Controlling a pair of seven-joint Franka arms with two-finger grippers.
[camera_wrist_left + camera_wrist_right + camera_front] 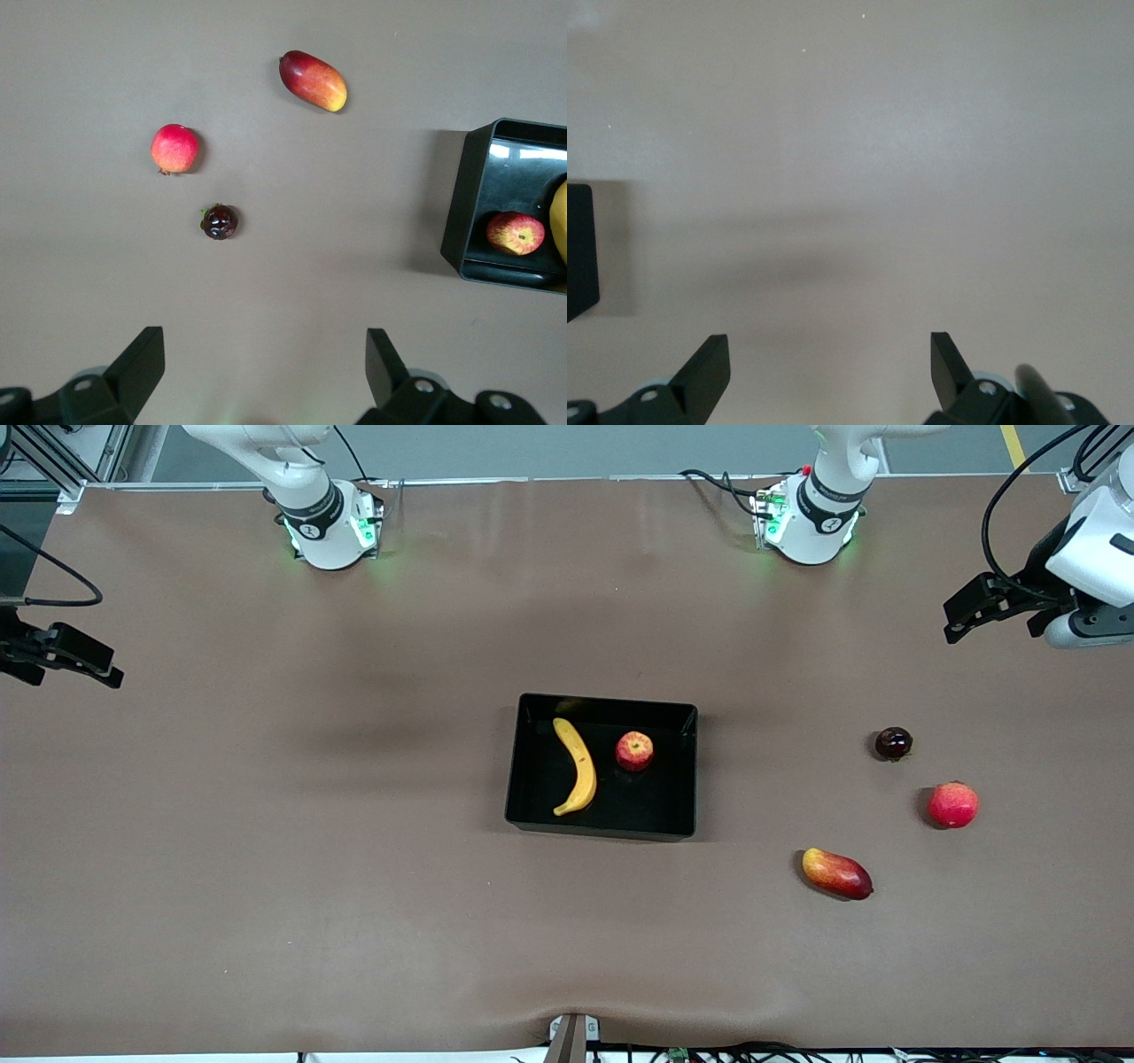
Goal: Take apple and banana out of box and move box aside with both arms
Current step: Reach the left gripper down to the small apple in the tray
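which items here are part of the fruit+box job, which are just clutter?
Job items:
- black tray, mid-table
- banana, in the tray
- small red apple, in the tray beside the banana

Lying about, on the table toward the left arm's end:
- mango
- pinkish-red round fruit
- small dark fruit

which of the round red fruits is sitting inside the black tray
The small red apple with the yellowish stem dimple, beside the banana in the black tray. The larger pinkish-red round fruit lies out on the table, toward the left arm's end.

White arms with black bands, green-lit bases, black cables and claws
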